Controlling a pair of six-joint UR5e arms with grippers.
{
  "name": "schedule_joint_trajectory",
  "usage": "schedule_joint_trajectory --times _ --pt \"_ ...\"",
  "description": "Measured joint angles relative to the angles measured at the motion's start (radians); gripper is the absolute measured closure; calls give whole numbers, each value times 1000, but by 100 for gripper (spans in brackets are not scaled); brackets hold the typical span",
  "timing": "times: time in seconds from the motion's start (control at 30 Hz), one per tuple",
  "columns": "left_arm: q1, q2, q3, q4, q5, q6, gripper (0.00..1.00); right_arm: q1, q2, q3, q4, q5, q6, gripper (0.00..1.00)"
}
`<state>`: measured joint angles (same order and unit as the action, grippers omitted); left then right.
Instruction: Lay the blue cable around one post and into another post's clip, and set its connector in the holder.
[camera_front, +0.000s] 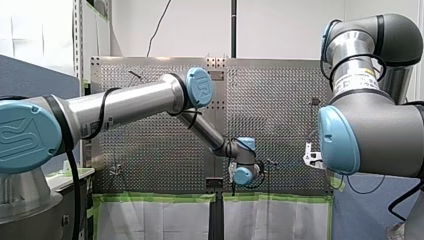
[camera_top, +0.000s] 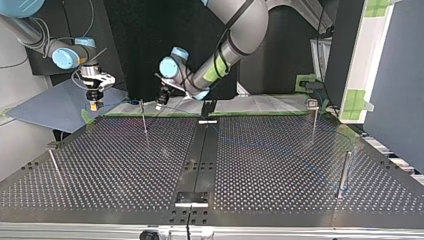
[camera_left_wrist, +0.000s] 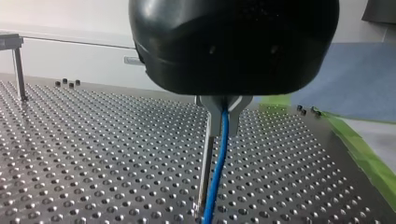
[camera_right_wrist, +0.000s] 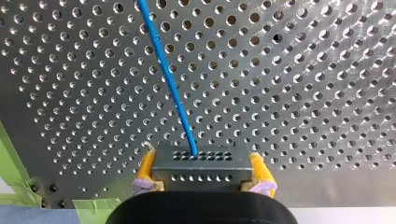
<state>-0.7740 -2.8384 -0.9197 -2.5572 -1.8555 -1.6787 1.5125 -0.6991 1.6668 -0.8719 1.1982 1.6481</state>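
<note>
Blue cable (camera_left_wrist: 217, 163) clamped by left end effector (camera_left_wrist: 223, 123), connector (camera_right_wrist: 201, 173) by right end effector (camera_right_wrist: 203, 157): wrist views only.

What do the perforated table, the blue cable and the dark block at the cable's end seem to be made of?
The table: bare metal, perhaps aluminium, by its grey brushed sheen and reflections. The blue cable: likely plastic insulation, smooth and glossy. The connector, the dark block: matte grey with rows of small holes; metal or plastic, I cannot tell.
</note>
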Motion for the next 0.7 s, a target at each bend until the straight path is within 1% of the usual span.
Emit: schedule_joint_trajectory --times 0.27,0.4,0.5,0.53,0.6,0.63,0.67,0.7 --pt "11 0 6 -7 1 -5 100 -1 0 0 3 2 11 100" --pt "11 0 5 -10 3 -5 100 0 0 0 2 13 13 100" --pt "13 0 1 -10 5 -5 100 -1 0 0 0 14 13 100" --pt "13 0 -1 -10 7 -5 97 0 0 0 0 14 13 100" --pt "13 0 -5 -10 13 -5 97 0 0 0 0 19 13 100" --pt "13 0 -7 -9 15 -5 93 0 0 0 0 19 13 100" --pt "13 0 -9 -9 17 -5 93 0 0 0 0 19 13 100" --pt "12 0 -11 -9 18 -4 85 0 0 0 1 20 13 100"
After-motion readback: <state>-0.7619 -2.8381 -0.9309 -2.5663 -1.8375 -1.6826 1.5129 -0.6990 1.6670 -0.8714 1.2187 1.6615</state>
